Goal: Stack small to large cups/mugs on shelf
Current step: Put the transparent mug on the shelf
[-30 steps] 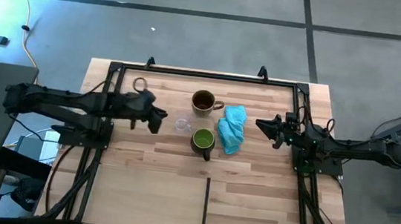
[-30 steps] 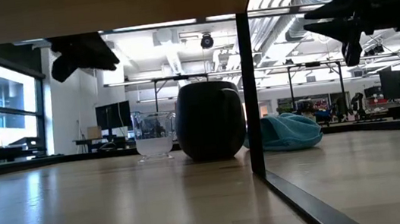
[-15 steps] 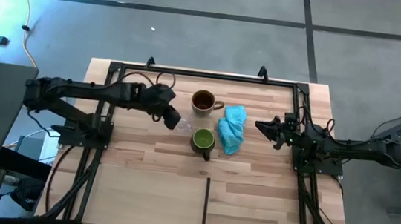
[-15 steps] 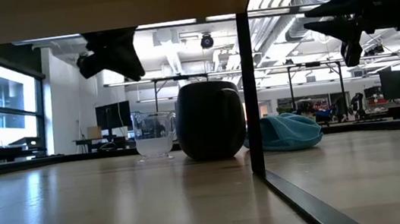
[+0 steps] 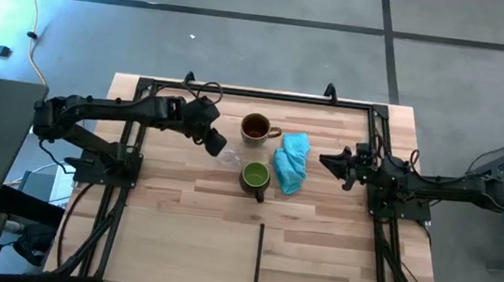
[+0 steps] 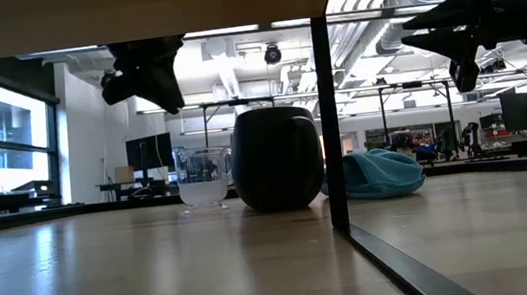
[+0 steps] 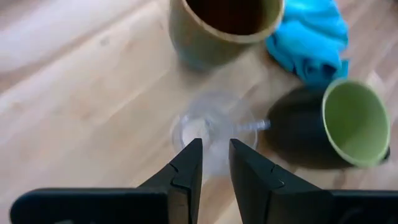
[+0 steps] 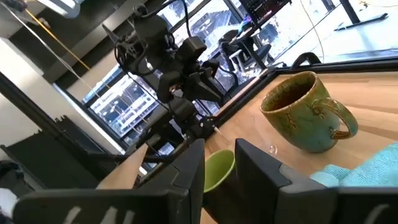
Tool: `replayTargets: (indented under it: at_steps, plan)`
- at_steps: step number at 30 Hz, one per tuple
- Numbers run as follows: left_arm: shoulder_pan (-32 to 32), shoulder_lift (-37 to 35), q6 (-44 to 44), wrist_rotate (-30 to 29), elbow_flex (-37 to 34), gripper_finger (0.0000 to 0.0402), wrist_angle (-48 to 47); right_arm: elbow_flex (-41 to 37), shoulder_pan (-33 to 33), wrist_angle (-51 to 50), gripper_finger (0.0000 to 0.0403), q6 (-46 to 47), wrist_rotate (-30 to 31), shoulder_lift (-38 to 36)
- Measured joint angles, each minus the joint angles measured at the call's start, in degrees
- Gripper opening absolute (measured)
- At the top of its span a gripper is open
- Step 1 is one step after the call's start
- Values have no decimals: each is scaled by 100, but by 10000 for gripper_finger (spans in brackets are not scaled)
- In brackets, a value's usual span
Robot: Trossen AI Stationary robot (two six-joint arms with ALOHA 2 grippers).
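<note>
A tiny clear cup (image 5: pixel 230 156) stands upright on the pale wooden shelf (image 5: pixel 185 237), with a brown mug (image 5: pixel 255 128) on its far side and a green mug (image 5: pixel 256 176) on its near right side, both upright. My left gripper (image 5: pixel 214 144) hovers just left of the clear cup (image 7: pixel 208 127) and slants down at it. Its fingers (image 7: pixel 216 152) are open by a narrow gap with nothing between them. My right gripper (image 5: pixel 330 159) waits level, right of the cloth, open by a narrow gap (image 8: pixel 219 149) and empty.
A crumpled light-blue cloth (image 5: pixel 292 162) lies right of the mugs. Black frame rails (image 5: pixel 257 95) run along the far edge and both sides of the shelf. A thin dark seam (image 5: pixel 258 264) runs from the shelf's middle to its near edge. Bare wood lies nearer.
My left gripper has swung from the table's left toward the right and a little toward the far edge, closing on the clear cup. It has sunk slightly and tipped further downward. The cups, the mugs and the cloth have stayed in place.
</note>
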Motion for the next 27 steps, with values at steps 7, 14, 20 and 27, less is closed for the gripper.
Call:
replayTargets:
  at_steps: [7,14,20,27]
  plan:
    - [0,99,-41,-1,0,69,-63,0,-2,-245,81,-211,-10,0]
    - [0,527,5,62,-4,69,-185,0,-2,-512,81,-616,10,0]
    - [0,645,2,-156,-4,69,-129,0,-2,-490,81,-572,9,-2]
    - [71,700,89,-228,-4,69,160,0,-2,-490,81,-570,10,-2]
